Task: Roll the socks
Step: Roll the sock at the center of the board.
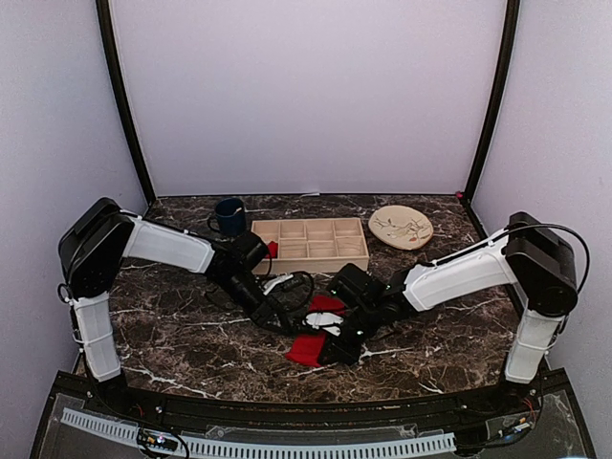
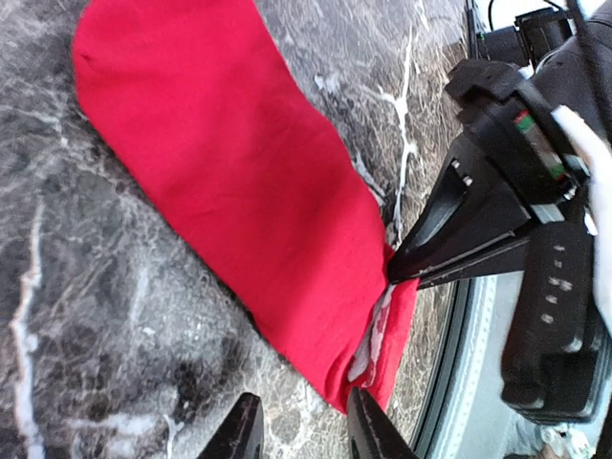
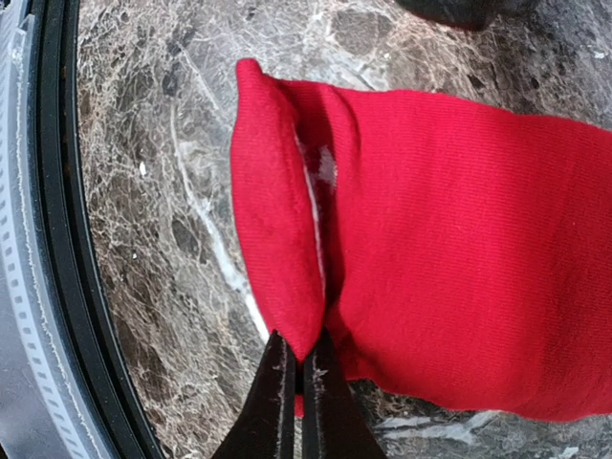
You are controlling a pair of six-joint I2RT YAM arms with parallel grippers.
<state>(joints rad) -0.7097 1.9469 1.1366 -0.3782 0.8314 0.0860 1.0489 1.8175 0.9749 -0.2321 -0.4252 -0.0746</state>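
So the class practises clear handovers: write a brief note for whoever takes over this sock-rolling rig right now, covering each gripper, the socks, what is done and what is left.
Right gripper: shut, pinching the folded-over end of the socks.
Left gripper: open, low beside that same end, holding nothing.
Where: the red fabric lies mostly flat on the table between the two arms; only one end is turned over.
Done: the first fold is begun.
Left: nearly all of the rolling.
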